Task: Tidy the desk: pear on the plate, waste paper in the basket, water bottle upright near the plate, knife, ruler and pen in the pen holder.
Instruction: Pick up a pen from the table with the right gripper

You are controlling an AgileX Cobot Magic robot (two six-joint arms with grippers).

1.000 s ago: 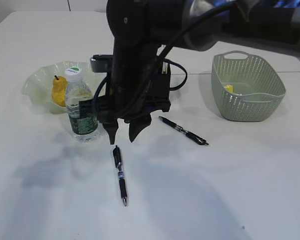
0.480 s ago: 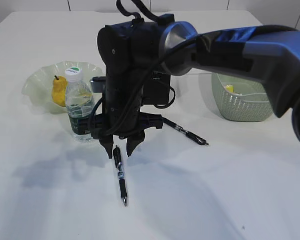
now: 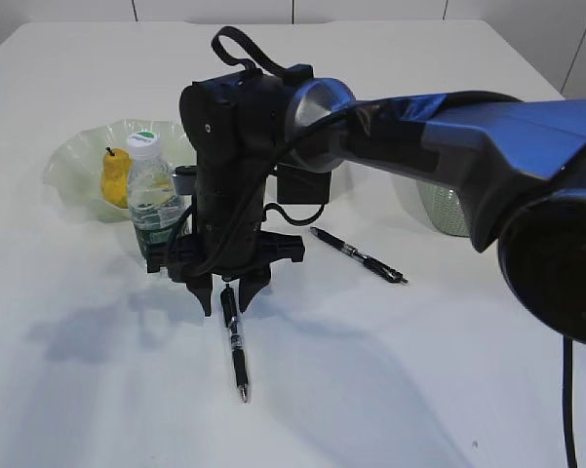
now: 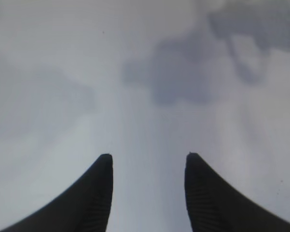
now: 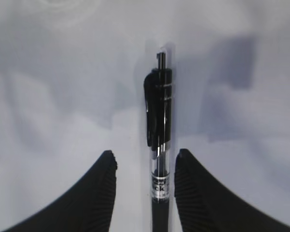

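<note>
Straddling the near pen, the right gripper points straight down with jaws parted, one finger on each side of the clip end. The pen lies on the table, its long axis running between the fingers toward the camera (nothing gripped yet). The left gripper hangs released over bare table.

White table bore soft grey shadows; pale wall panels ran behind its far edge.
</note>
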